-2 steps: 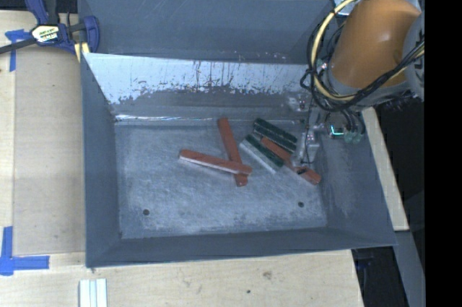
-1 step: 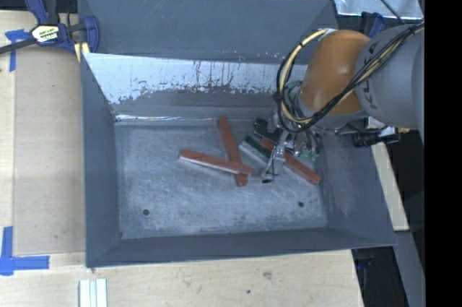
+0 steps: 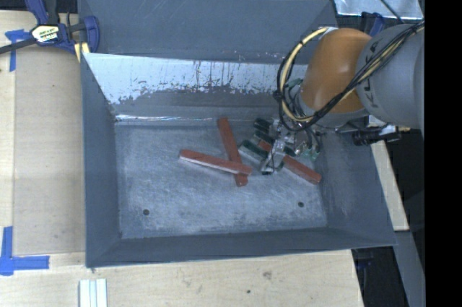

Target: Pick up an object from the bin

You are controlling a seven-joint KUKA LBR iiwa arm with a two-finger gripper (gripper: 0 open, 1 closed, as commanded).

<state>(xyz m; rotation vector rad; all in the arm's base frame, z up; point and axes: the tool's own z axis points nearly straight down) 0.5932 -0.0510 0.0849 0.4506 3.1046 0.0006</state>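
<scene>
My gripper (image 3: 270,160) is low in the bin's right half, just above the floor. A reddish-brown flat stick (image 3: 303,172) lies right beside it, slanting down to the right from under the gripper's tip. To its left, a second brown stick (image 3: 231,150) runs from the back wall towards the front and crosses a third brown stick (image 3: 209,162) that lies nearly level. A small dark green piece (image 3: 254,147) sits just left of the gripper, partly hidden by it. Whether anything is between the gripper's tips is hidden.
The arm with its orange cover and cables hangs over the bin's right rear corner and hides that part of the floor. The bin's sloped walls close in on all sides; the right wall is near the gripper.
</scene>
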